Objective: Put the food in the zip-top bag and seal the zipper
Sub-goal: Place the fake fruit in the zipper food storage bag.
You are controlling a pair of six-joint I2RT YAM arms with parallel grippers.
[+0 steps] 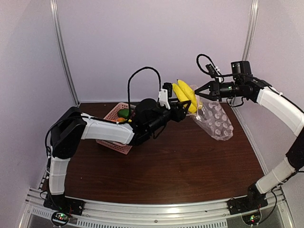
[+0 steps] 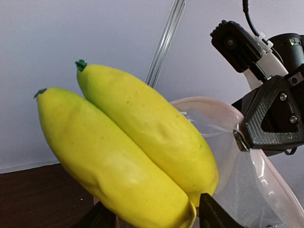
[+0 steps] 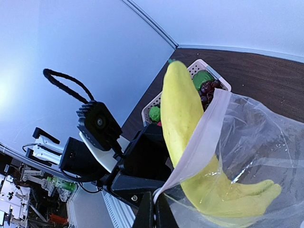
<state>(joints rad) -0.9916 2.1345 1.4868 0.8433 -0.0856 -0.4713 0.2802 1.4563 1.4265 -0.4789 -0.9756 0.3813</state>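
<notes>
Left gripper (image 1: 182, 108) releasing 2 bananas (image 1: 186, 95), right gripper (image 1: 199, 91) pinching bag (image 1: 216, 121) rim, basket (image 1: 110, 115) half-hidden

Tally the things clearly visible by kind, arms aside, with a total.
Yellow glossy toy bananas: 2
Green toy food pieces: 2
Dark purple toy grape bunch: 1
Clear dotted plastic zip-top bag: 1
Pink lattice plastic basket: 1
Total: 7; the basket may hide more.
</notes>
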